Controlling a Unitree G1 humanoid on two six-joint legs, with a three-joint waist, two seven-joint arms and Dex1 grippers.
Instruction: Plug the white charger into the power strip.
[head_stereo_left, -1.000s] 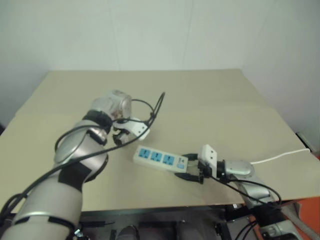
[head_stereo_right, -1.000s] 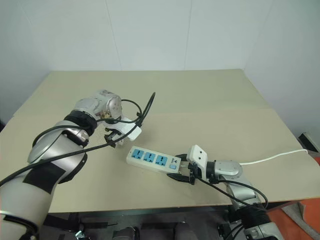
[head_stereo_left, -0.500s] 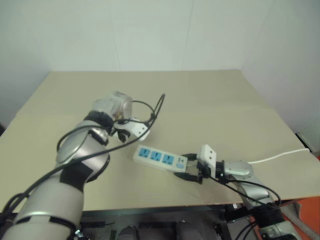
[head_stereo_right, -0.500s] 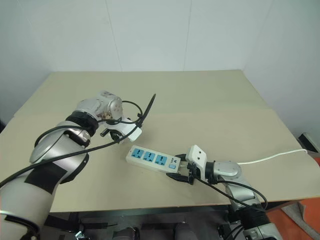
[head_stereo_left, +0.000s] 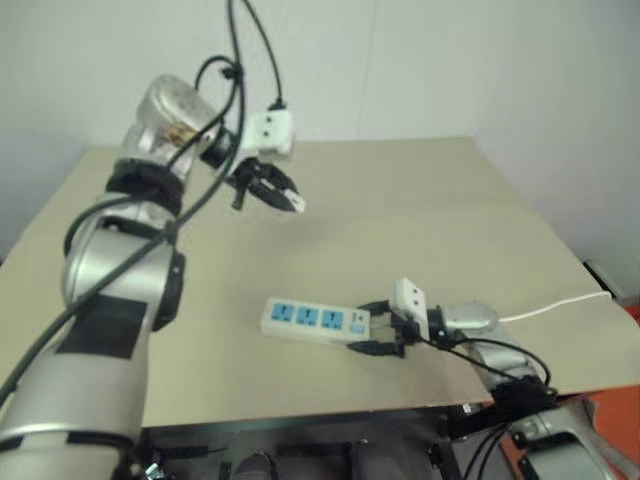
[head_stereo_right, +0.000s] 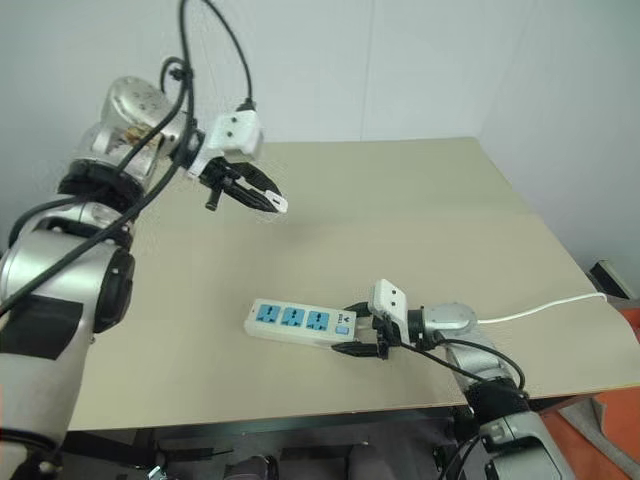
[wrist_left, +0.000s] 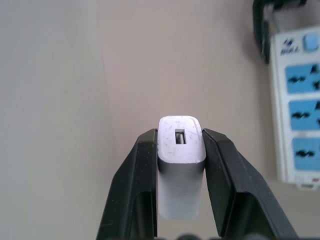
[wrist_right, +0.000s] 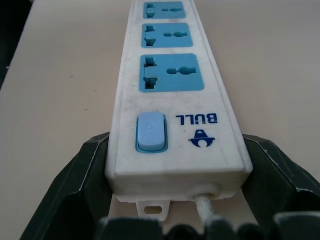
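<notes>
- White charger: clamped between the two black fingers of the left end effector. A small rectangular port shows on its exposed end face in the left wrist view. It is carried in the air, well above the surface and well apart from the power strip.
- Left end effector: pressed together on the white charger, one finger against each side of the body. The arm is raised high at the left of the scene, with the fingers angled downward toward the right.
- Power strip: lies flat on the beige surface near the front edge. Three blue socket faces sit in a row along its top. A light blue switch and a printed logo occupy the end nearest the right end effector.
- Cord: thin and white, leaves the switch end of the power strip and runs off toward the right edge of the surface.
- Right end effector: spread wide, one black finger on each side of the switch end of the power strip. Actual contact with the casing cannot be confirmed.
</notes>
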